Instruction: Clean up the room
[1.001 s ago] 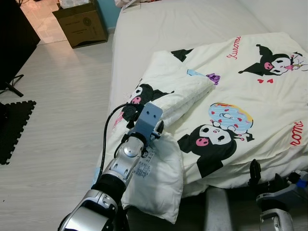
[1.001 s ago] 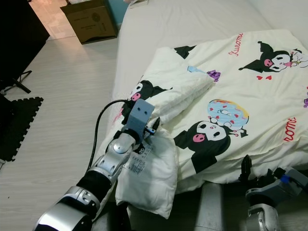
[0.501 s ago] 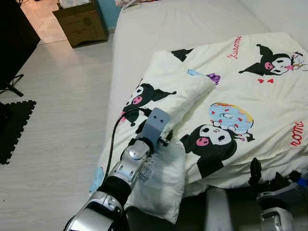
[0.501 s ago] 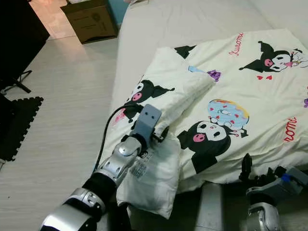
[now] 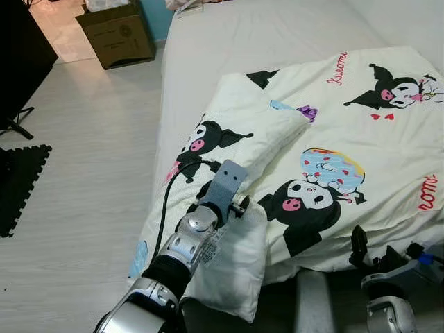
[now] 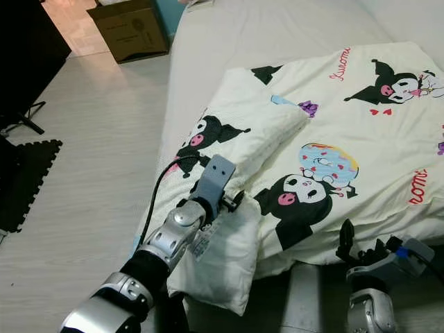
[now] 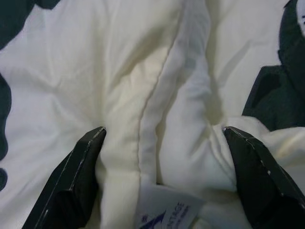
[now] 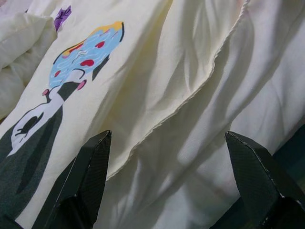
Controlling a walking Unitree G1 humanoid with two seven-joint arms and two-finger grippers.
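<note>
A cream quilt [image 5: 361, 139] printed with black cartoon figures lies spread on the white bed [image 5: 243, 41], with one corner folded back [image 5: 243, 132] near the bed's left edge. A white pillow [image 5: 232, 270] with a label hangs over the bed's near corner. My left gripper [image 5: 239, 205] presses into the top of that pillow where it meets the quilt. In the left wrist view its fingers [image 7: 78, 176] stand wide apart, open, with pillow fabric and the label between them. My right gripper [image 5: 378, 253] is open, low at the bed's near edge, facing the quilt's hem [image 8: 190, 95].
A cardboard box [image 5: 116, 33] stands on the pale wood floor [image 5: 90, 139] at the far left of the bed. Dark furniture [image 5: 17, 62] and a black foam mat [image 5: 17, 180] line the left side. Open floor lies between them and the bed.
My left gripper has slid to the right along the bed edge, and the top of the pillow has shifted with it. My right gripper has shifted a little along the quilt's hem.
</note>
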